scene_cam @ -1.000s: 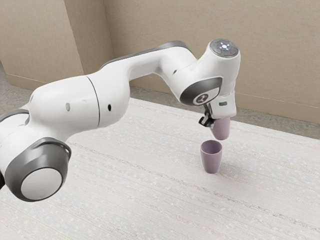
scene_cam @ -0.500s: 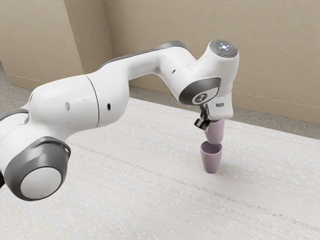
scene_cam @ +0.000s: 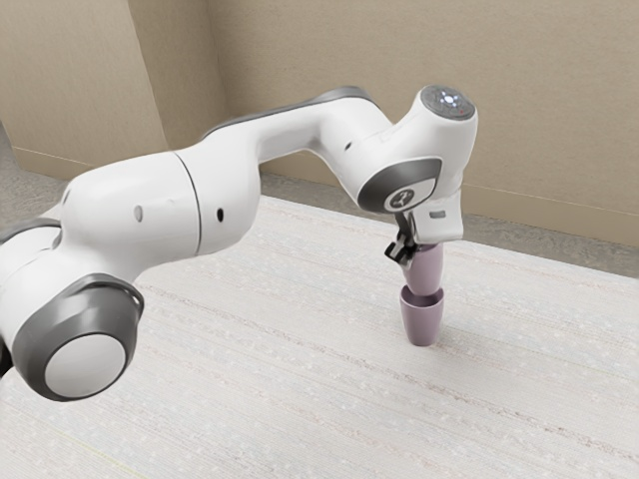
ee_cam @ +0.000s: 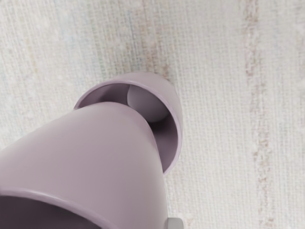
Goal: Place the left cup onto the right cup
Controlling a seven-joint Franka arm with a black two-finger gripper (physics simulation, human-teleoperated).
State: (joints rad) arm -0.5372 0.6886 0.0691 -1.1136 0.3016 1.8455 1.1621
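Two mauve cups are in view. One cup stands upright on the pale wooden table. My gripper is shut on the other cup, holding it by its rim directly above the standing one. The held cup's base dips into the standing cup's mouth. In the wrist view the held cup is large and close, and its bottom sits inside the rim of the standing cup.
The table stretches wide on every side of the cups. A beige wall runs behind the table's far edge, with a strip of grey floor between them.
My hand has come down and shifted slightly toward the exterior view's left with the held cup. The cup was beside and above the standing cup; now its base enters that cup's mouth.
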